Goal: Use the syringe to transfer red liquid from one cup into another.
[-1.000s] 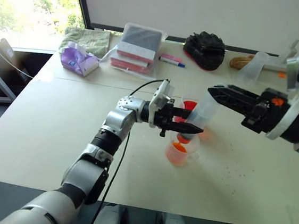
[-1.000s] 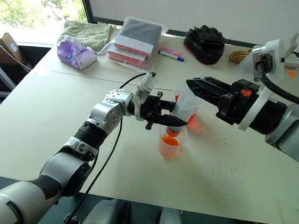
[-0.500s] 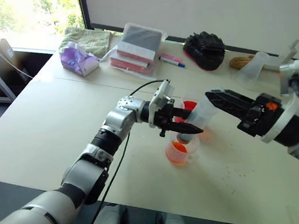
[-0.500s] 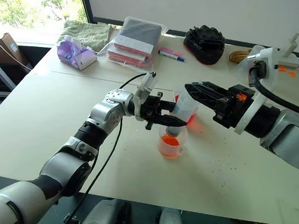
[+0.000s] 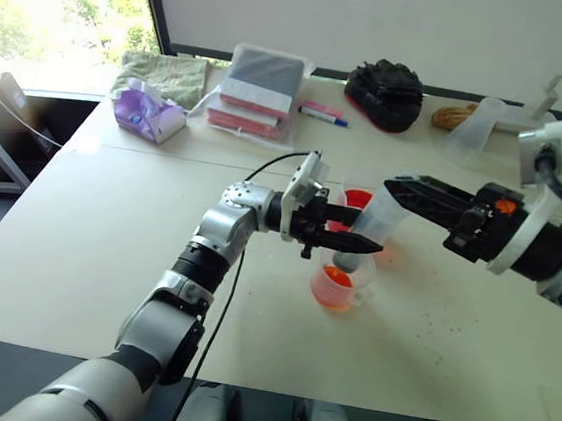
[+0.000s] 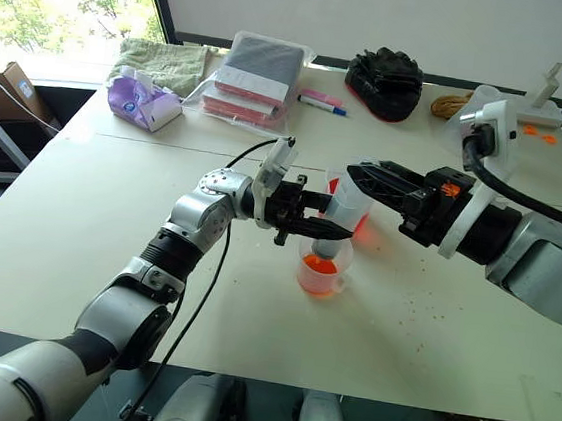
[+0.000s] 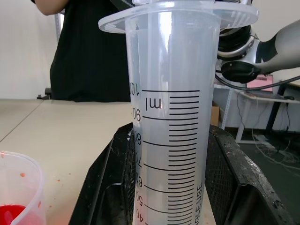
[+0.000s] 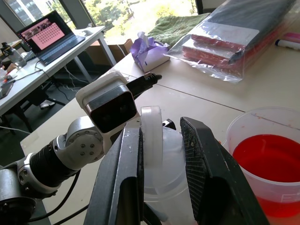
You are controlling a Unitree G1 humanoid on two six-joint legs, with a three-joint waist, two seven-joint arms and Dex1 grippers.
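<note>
The syringe hangs tilted over the middle of the table, its grey tip down over the nearer beaker, which has an orange-red pool at its base. The left gripper is clamped tight on the lower barrel, while the right gripper has its two fingers closed either side of the white plunger ring at the top. Just behind stands the clear beaker holding red liquid. Farther back lie a purple tissue pack, a bagged stack of books, a marker pen and a black bundle
</note>
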